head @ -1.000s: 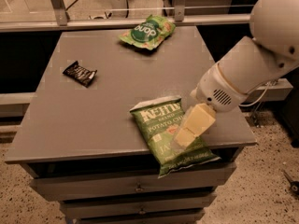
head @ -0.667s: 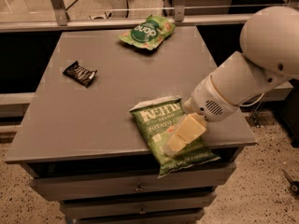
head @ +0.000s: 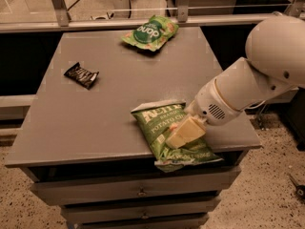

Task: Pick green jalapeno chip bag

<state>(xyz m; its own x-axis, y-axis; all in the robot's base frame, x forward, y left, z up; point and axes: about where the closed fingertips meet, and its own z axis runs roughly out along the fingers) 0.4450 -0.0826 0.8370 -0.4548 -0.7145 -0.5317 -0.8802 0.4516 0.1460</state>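
Note:
The green jalapeno chip bag [head: 162, 128] lies flat near the front right edge of the grey table [head: 95, 113], its lower end hanging slightly over the edge. My gripper [head: 183, 133] reaches in from the right on a white arm and sits directly on top of the bag's middle, its cream-coloured fingers pointing down and left onto it.
A second, lighter green snack bag [head: 150, 32] lies at the back of the table. A small dark wrapped bar [head: 81, 75] lies at the left. Drawers sit below the front edge. A rail and glass run behind the table.
My gripper has moved left and down, from the bag's right edge onto the middle of the bag. The bag's lower end has shifted up slightly.

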